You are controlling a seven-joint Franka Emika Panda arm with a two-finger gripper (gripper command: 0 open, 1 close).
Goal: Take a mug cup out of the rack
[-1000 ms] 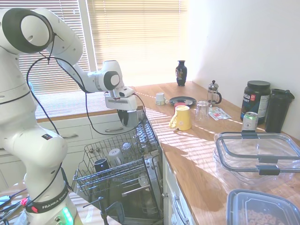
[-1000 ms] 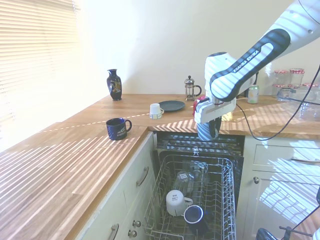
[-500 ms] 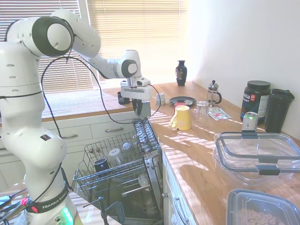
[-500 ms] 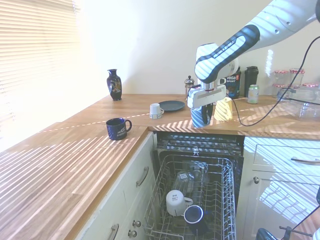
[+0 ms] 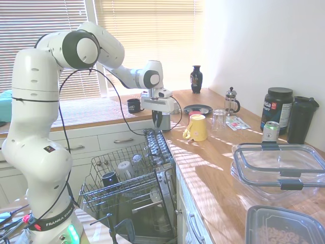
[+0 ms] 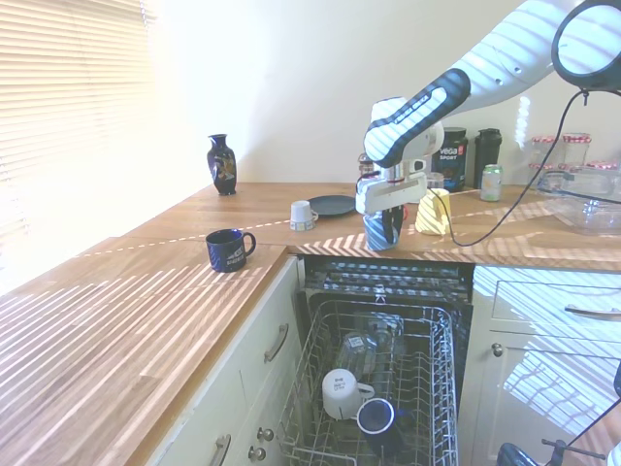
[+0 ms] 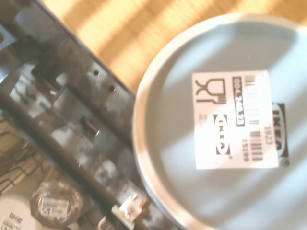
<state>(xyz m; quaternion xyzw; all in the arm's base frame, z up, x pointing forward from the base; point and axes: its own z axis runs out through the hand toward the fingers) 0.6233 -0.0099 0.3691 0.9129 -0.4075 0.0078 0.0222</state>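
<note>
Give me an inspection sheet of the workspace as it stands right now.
Surface: wooden counter, sunlit stripes.
Job's things: mug cup held upside down just over the counter edge, out of the rack; its base label shows in the wrist view.
Clutter: yellow mug, dark mug with white print, vase, French press, dark plate, white cup; white cup and dark cup left in the rack.
Grippers: gripper, jaws closed on the mug cup.
Cables: rig cables only.
Surroundings: window blinds, white wall, open dishwasher.
</note>
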